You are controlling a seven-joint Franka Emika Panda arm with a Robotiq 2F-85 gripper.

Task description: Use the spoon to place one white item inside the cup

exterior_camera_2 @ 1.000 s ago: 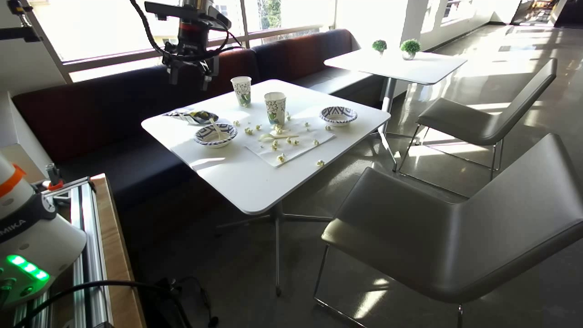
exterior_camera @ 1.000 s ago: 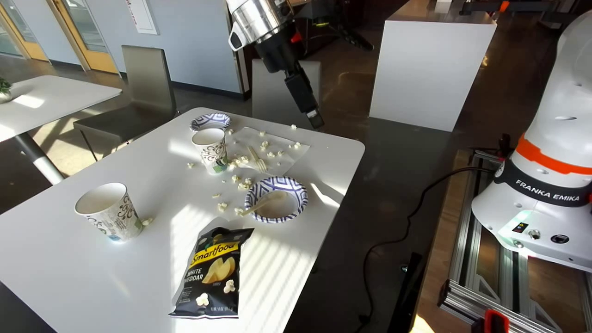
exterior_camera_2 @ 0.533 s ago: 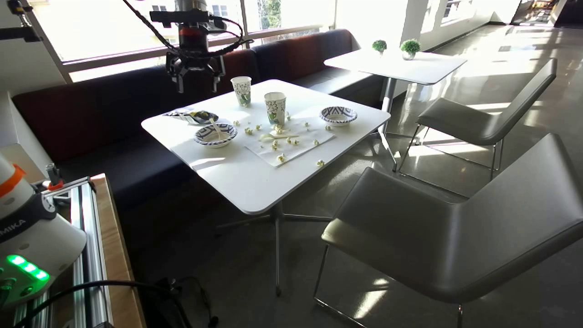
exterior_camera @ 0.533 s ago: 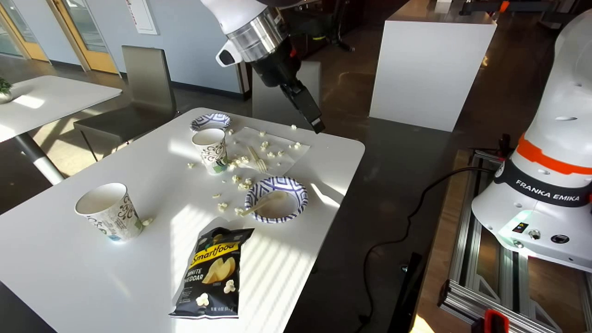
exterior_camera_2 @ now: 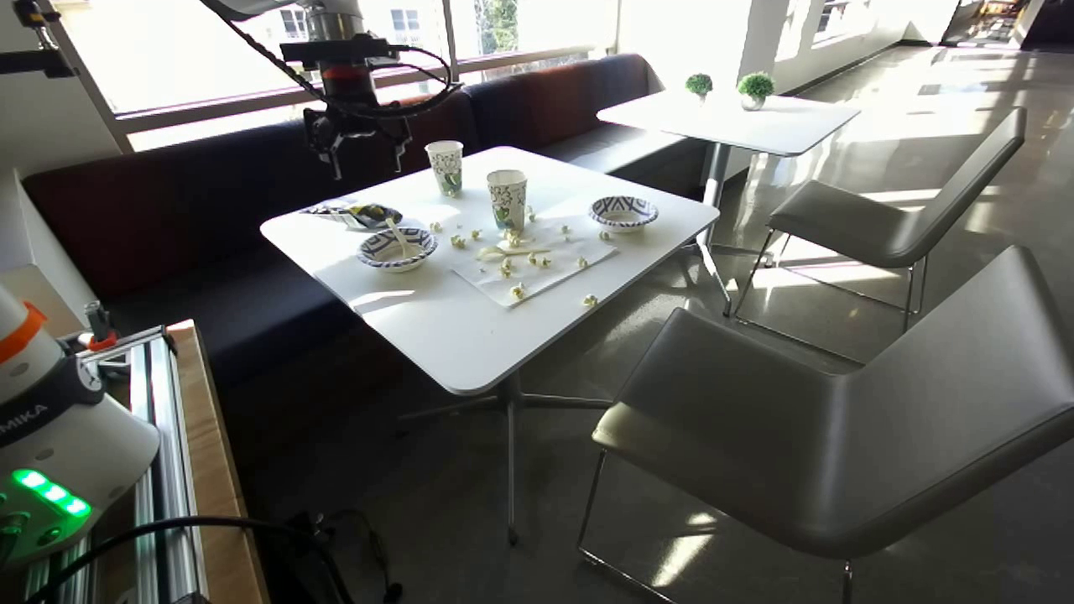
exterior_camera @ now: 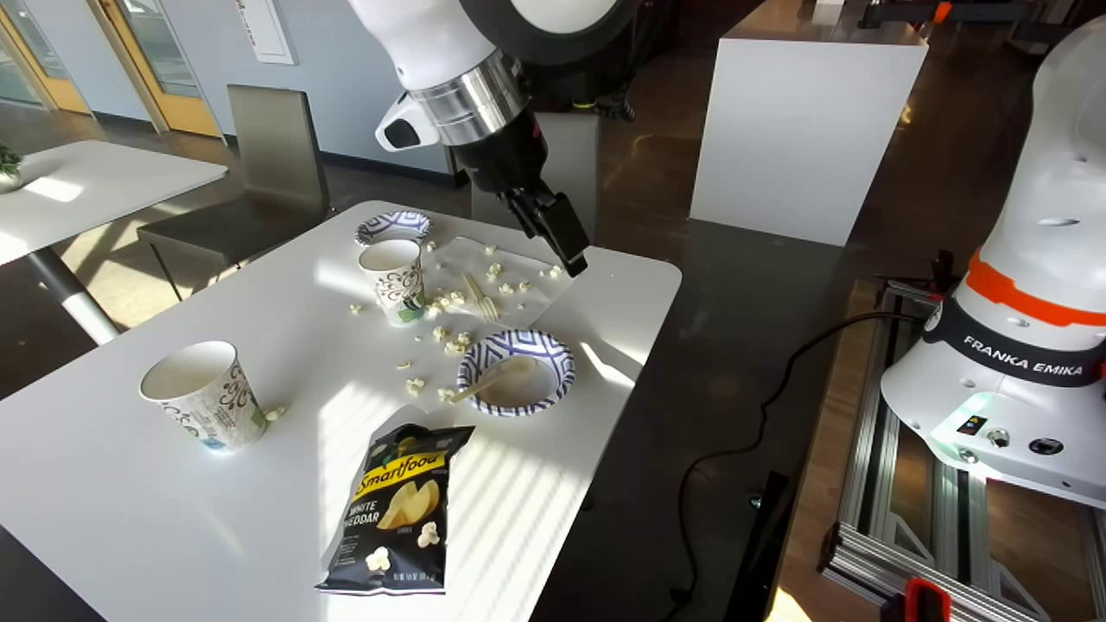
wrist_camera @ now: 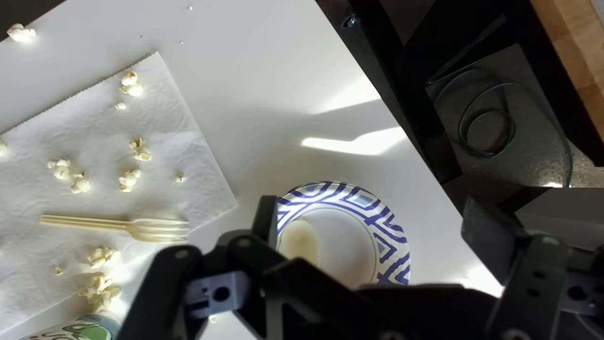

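A pale spoon (exterior_camera: 494, 380) lies in a blue-and-white patterned bowl (exterior_camera: 560, 384), its handle over the rim. Its scoop shows in the wrist view (wrist_camera: 300, 240). White popcorn pieces (exterior_camera: 416, 386) are scattered on the table and on a paper napkin. One paper cup (exterior_camera: 399, 289) stands upright by the napkin (exterior_camera_2: 545, 281). A second cup (exterior_camera: 216, 402) stands farther off. My gripper (wrist_camera: 375, 229) is open and empty, in the air above the table. In the wrist view the bowl with the spoon shows between its fingers; the spoon's handle is hidden. The gripper also shows in an exterior view (exterior_camera_2: 367, 166).
A pale fork (wrist_camera: 155, 230) lies on the napkin. A black popcorn bag (exterior_camera: 393, 518) lies near the bowl. Another patterned bowl (exterior_camera_2: 623, 216) stands at a far corner of the table. Chairs (exterior_camera_2: 755, 419) and a bench (exterior_camera_2: 252, 201) stand around the table.
My gripper has come lower over the table and shifted slightly, and its tilt has changed. It stays open. The spoon, bowls, cups and popcorn have not moved.
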